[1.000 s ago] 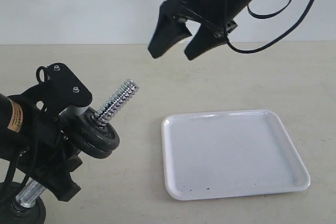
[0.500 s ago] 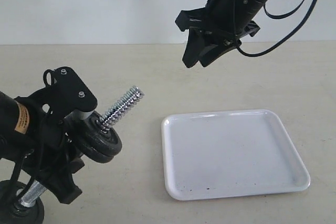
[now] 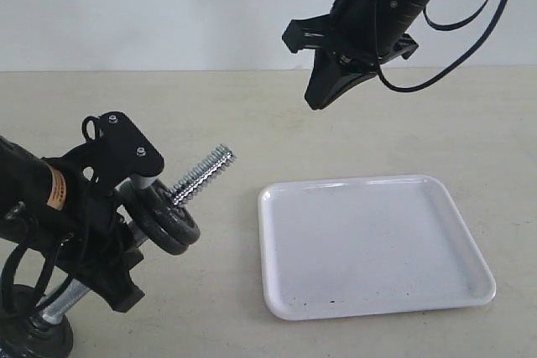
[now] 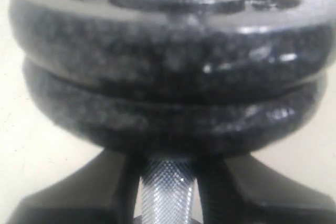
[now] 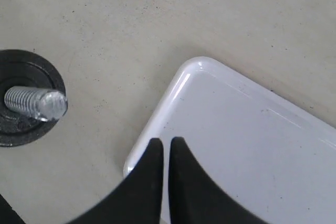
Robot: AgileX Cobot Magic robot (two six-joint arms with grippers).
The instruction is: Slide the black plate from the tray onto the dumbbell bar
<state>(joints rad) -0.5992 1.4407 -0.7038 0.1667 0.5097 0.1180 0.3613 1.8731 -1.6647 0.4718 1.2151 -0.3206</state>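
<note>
My left gripper point(image 3: 134, 232) is shut on the knurled middle of the dumbbell bar point(image 4: 167, 192) and holds it tilted, threaded end point(image 3: 201, 176) pointing up and right. Two black plates point(image 3: 168, 220) sit stacked on the bar just above the fingers and fill the left wrist view point(image 4: 168, 61). The white tray point(image 3: 369, 245) lies to the right with no plate on it, only dark specks. My right gripper point(image 3: 317, 100) hangs high above the tray's far left corner, shut and holding nothing. Its wrist view shows the tips point(image 5: 166, 145) over the tray corner point(image 5: 252, 145), beside the bar's end point(image 5: 37, 103).
A further black disc point(image 3: 33, 341) sits at the bar's lower end by the bottom left corner. The beige tabletop point(image 3: 252, 115) stretches back to a pale wall. A black cable point(image 3: 470, 6) loops off the right arm.
The right gripper's jaws have gone from open to shut while it sank and drew back to the right. The left arm has shifted right, lowering the bar's tilt.
</note>
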